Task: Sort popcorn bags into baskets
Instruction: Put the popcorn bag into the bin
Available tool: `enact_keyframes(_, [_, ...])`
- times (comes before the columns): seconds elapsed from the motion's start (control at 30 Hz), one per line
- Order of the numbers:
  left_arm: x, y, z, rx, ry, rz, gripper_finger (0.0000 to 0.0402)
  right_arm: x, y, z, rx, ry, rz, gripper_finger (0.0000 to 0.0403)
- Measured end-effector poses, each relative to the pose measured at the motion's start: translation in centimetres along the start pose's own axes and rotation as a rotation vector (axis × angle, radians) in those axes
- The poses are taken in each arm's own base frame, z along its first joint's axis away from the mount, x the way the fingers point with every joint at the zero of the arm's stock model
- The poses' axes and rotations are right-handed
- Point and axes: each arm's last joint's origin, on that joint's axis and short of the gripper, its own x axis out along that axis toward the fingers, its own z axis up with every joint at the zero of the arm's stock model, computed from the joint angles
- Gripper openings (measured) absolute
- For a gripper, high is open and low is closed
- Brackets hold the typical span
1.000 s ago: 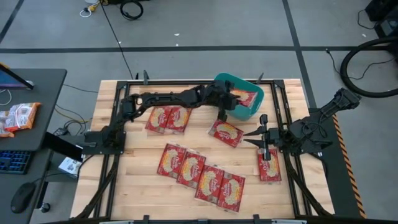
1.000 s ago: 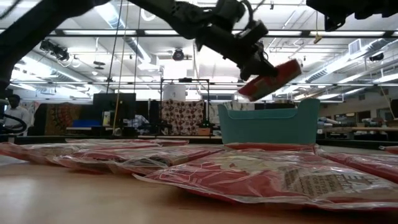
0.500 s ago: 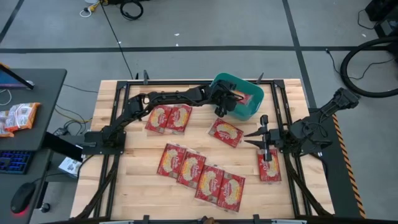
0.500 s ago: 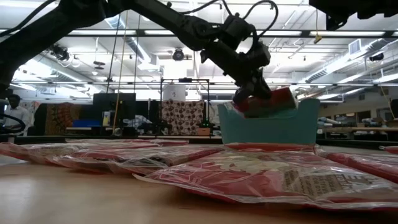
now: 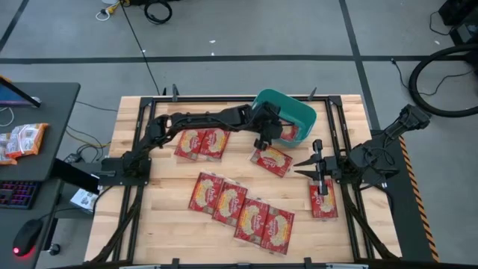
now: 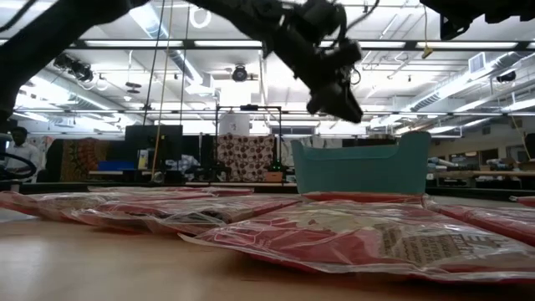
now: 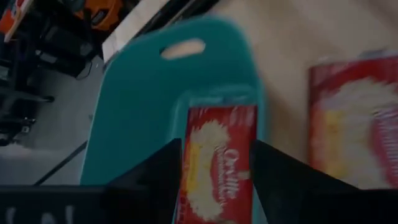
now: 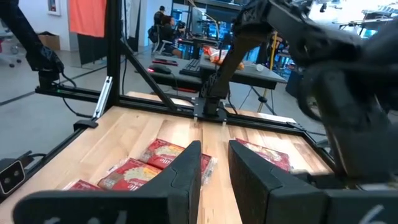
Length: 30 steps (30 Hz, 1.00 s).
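A teal basket [image 5: 287,104] stands at the table's far edge, right of the middle. One red popcorn bag [image 7: 217,168] lies inside it. My left gripper [image 5: 261,139] hangs open above the basket's near left side, with the bag lower down between its fingers in the left wrist view. In the low view the gripper [image 6: 337,100] is clear above the basket's rim [image 6: 359,144] and holds nothing. Several more popcorn bags [image 5: 239,209] lie flat on the wooden table. At the table's right side, my right gripper [image 5: 300,163] is open by a narrow gap and points toward the table's left.
A pair of bags [image 5: 202,142] lies left of the basket and one bag [image 5: 271,159] just in front of it. Another bag [image 5: 323,196] lies beside the right arm. Black frame rails [image 5: 332,112] border the table. Orange-and-white packets [image 5: 22,140] sit on a side desk.
My left gripper came down to the basket's rim with a popcorn bag, opened and let it go. The bag now lies in the basket. The gripper has then risen clear and drawn back a little toward the table's near edge.
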Motion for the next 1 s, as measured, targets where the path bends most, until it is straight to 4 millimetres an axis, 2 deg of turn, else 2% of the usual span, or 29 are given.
enact_keyframes(0.13, [-1.9,-0.9,1.9,-0.04,-0.01,-0.034,0.0173,0.0,0.0,0.0,0.002,0.0,0.0,0.0086])
enact_keyframes(0.27, [-2.5,-3.3,3.3,-0.035,0.021,-0.12,0.0172,0.0,0.0,0.0,0.002,0.001,-0.01,0.0086])
enact_keyframes(0.43, [-1.3,-6.5,4.3,-0.058,0.075,-0.152,0.0176,0.0,-0.1,0.0,0.001,0.008,-0.04,0.0086])
enact_keyframes(0.8, [1.0,-9.5,3.9,-0.16,0.17,-0.165,0.0237,0.0,-0.1,0.0,-0.001,0.006,-0.041,0.0086])
enact_keyframes(1.0, [3.0,-11.6,3.3,-0.143,0.218,-0.17,0.0242,0.0,-0.1,0.0,-0.001,0.006,-0.038,0.0086])
